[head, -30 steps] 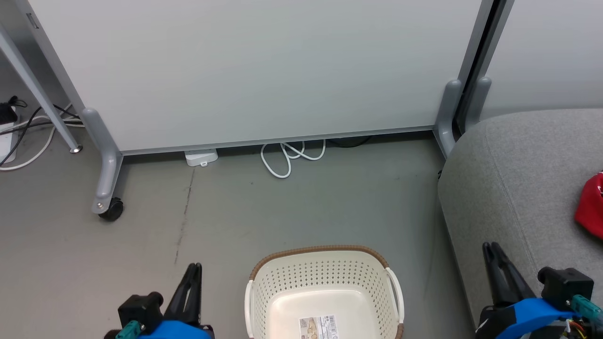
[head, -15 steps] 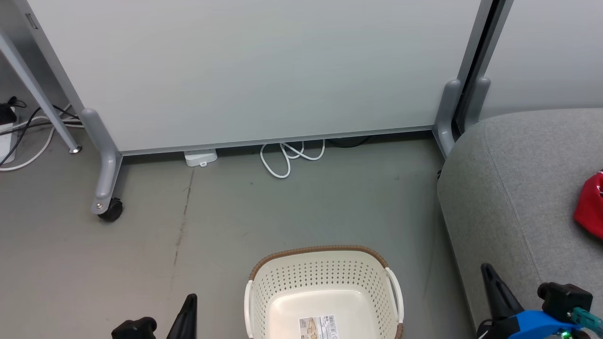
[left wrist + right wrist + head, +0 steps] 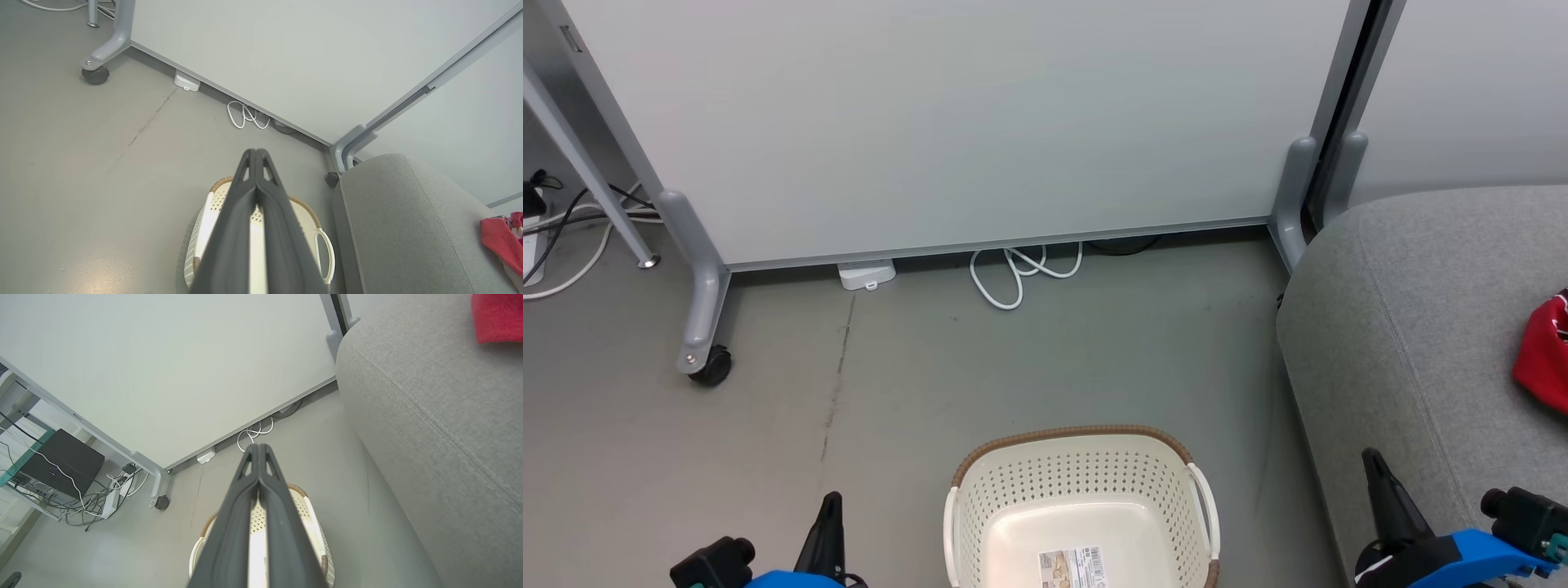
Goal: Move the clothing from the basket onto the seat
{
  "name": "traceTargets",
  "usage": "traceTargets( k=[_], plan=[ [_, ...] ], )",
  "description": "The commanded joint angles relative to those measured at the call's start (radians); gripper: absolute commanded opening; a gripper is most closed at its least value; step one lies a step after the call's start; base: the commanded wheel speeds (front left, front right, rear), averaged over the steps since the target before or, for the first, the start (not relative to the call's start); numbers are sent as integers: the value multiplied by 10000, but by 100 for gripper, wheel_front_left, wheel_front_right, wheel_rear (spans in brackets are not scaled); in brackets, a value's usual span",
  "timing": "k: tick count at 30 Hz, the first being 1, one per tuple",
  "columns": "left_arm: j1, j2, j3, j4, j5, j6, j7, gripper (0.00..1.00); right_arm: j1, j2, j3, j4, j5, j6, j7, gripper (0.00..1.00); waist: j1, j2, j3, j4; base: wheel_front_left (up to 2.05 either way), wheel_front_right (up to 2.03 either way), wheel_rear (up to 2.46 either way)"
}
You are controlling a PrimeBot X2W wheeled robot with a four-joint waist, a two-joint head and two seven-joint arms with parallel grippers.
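The cream perforated basket (image 3: 1081,506) with its brown rim stands on the floor at bottom centre, holding no garment, only its label sticker (image 3: 1075,569). Red clothing (image 3: 1543,351) lies on the grey seat (image 3: 1421,327) at the right edge; it also shows as red clothing (image 3: 500,241) on the seat (image 3: 408,228) and as red clothing (image 3: 496,316) on the seat (image 3: 441,416). My left gripper (image 3: 831,500) is low at the bottom left, shut and holding nothing (image 3: 255,152). My right gripper (image 3: 1368,456) is at the bottom right by the seat's edge, shut and holding nothing (image 3: 258,446).
A large white partition panel (image 3: 964,122) on grey wheeled legs (image 3: 704,359) stands behind the basket. White cable (image 3: 1021,273) and a small white box (image 3: 867,273) lie under it. More cables (image 3: 556,237) lie at far left. A black box (image 3: 61,463) sits on a shelf.
Both grippers have dropped lower toward the bottom edge of the head view. The head view has shifted slightly. The basket and the red clothing stay put.
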Motion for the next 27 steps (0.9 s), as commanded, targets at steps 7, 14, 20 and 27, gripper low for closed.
traceTargets(
  k=[7, 14, 20, 27],
  plan=[
    [-422, -20, 379, -435, -1137, -6, 330, 0, -416, -60, -41, -116, 1367, 1, 163, 0, 0, -1, 1, -39, 0, 0, 0],
    [-503, -67, 627, -633, -1976, -8, 588, 0, -521, -69, -55, -105, 2373, 1, 274, 0, 0, -1, 1, -74, 0, 0, 0],
    [-569, -107, 818, -798, -2648, -10, 794, 0, -601, -77, -67, -95, 3168, 2, 367, 0, 0, -1, 2, -104, 0, 0, 0],
    [-619, -140, 1005, -945, -3281, -11, 987, 0, -698, -85, -80, -86, 3922, 2, 455, 0, 0, -1, 2, -135, 0, 0, 0]
  ],
)
